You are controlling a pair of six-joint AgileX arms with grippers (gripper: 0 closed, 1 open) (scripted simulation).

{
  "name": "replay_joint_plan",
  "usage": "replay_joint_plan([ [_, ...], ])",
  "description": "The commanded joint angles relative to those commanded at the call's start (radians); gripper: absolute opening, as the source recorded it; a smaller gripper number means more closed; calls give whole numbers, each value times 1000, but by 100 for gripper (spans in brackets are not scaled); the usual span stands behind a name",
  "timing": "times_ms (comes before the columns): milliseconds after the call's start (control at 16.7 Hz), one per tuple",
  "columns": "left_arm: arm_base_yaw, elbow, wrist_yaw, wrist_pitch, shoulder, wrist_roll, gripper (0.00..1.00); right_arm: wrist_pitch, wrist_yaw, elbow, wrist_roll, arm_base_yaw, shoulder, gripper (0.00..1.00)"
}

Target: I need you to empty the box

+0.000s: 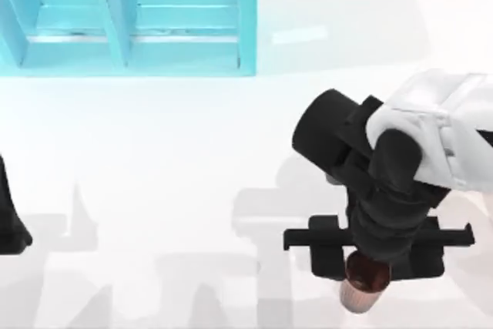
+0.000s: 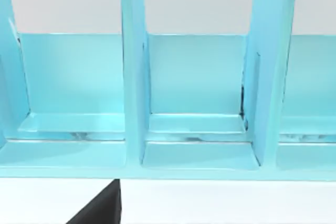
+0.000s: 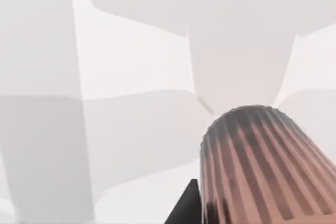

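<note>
The box (image 1: 246, 28) is turquoise with upright dividers and stands at the table's far left. In the left wrist view the box (image 2: 134, 77) shows compartments with bare floors. A brown ribbed cup (image 1: 362, 292) hangs under my right gripper (image 1: 363, 271) near the table's front edge, right of centre. The gripper is shut on it. Up close in the right wrist view, the cup (image 3: 262, 166) has a dark rim and vertical ridges, with white table beneath it. My left arm (image 1: 9, 221) is parked at the left edge, facing the box.
The white tabletop (image 1: 154, 190) stretches between the box and the right arm. The right arm's bulky dark and white links (image 1: 416, 144) hang over the table's right half.
</note>
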Motion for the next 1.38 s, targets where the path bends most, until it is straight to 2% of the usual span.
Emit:
replay_joint_plan([
  [240,0,0,0,0,0,0,100,91,1,-60,4,5,25,0],
  [480,0,0,0,0,0,0,100,99,1,-68,5,6,29,0],
  [1260,0,0,0,0,0,0,100,99,1,-68,5,6,29,98],
  [1380,0,0,0,0,0,0,100,99,1,-68,5,6,29,100],
])
